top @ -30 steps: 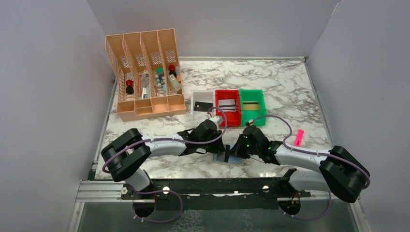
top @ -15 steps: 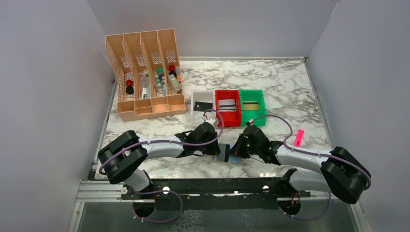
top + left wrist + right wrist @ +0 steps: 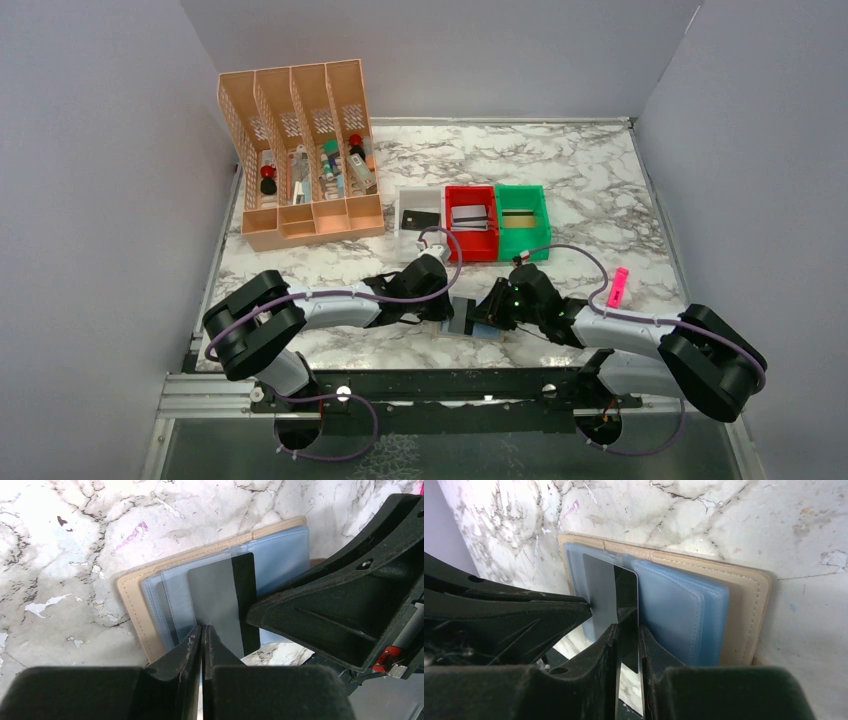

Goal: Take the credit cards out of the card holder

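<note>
Arms (image 3: 330, 300) — black joints, pale-grey links, purple cables (image 3: 560, 247); left hand (image 3: 202, 628), right hand (image 3: 628, 630) matte black.

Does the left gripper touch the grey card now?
Touching. In the right wrist view the left gripper presses its tip on the grey card.

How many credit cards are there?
At least 6: one in the white bin, several in the red bin, one in the green bin, one card sticking out of the holder. Others may hide inside.
</note>
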`<state>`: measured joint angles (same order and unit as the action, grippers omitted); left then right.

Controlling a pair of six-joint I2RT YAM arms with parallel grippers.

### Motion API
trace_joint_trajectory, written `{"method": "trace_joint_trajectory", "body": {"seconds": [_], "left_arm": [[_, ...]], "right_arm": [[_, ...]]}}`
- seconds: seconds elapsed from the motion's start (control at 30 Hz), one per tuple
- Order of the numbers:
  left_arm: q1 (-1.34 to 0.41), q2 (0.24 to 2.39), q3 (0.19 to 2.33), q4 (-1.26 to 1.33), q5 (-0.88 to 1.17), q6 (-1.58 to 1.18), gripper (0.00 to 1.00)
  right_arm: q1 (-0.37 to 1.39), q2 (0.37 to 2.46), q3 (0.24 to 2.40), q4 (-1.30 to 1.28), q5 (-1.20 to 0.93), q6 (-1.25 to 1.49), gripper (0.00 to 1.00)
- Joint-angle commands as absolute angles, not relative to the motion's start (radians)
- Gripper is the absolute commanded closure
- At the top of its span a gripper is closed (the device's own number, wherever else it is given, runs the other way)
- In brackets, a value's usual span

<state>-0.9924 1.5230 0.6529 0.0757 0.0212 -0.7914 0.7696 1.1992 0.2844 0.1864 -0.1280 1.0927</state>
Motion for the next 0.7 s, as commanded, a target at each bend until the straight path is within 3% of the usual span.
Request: {"method": "trace_joint_trajectory", "body": {"seconds": [0.0,0.3,0.5,0.67], "left_arm": [[-1.003,1.539,0.614,0.000,-0.008,-0.788,0.93],[-1.005,1.541,0.605,0.001,-0.008,-0.788,0.95],[-1.005,1.546,0.603,0.007,-0.009,-0.792,0.96],[-1.004,1.546,0.609,0.008,-0.009,-0.789,0.97]], "right_arm": [[0.767,1.229,0.258,0.310,-0.184,1.154,0.76],[0.751,1.214,0.169,0.380,-0.173,1.248,0.66],[0.746,1.243,0.109,0.639,-0.256,1.259,0.78],[0.740,1.212,0.118,0.669,-0.262,1.248,0.82]]}}
